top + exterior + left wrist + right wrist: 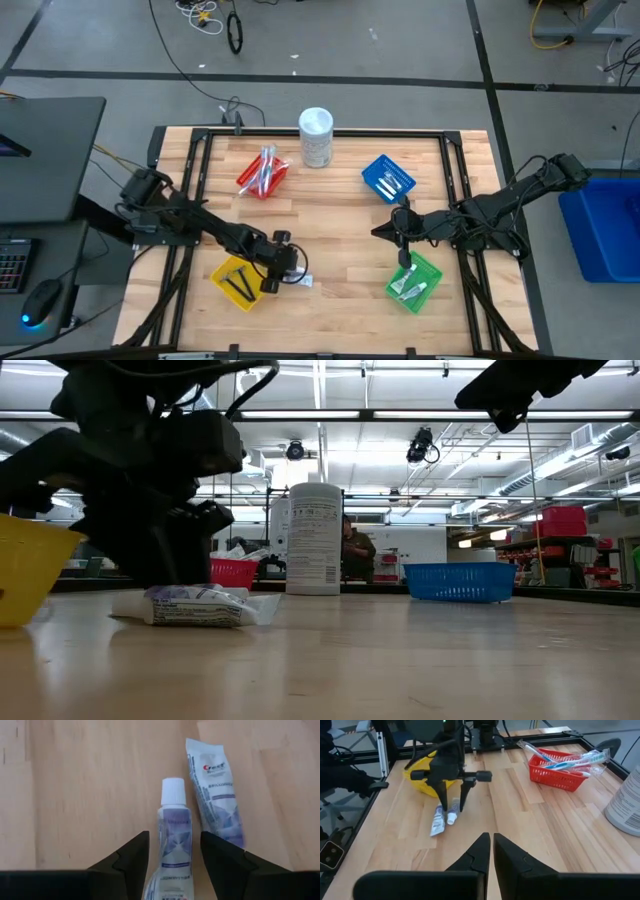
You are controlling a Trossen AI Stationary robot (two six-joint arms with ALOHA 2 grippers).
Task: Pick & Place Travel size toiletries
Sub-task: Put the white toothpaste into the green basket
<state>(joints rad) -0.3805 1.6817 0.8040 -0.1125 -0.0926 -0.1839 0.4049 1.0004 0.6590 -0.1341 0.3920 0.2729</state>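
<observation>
By the yellow basket (237,281) the left gripper (171,851) stands low over the desk (340,220), fingers (131,857) spread either side of one white tube (173,837), seemingly not squeezing it. A second tube (214,800) lies just beside. Farther right, the right gripper (491,851) hangs above the green basket (414,281), fingers pressed together, empty.

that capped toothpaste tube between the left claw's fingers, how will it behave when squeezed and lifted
The capped toothpaste tube looks soft-bodied with a creased, shiny film, so it would probably dent and might slip between the fingers of the open left claw. It lies flat on the table, so rolling seems unlikely. Being small, it is likely light.
</observation>
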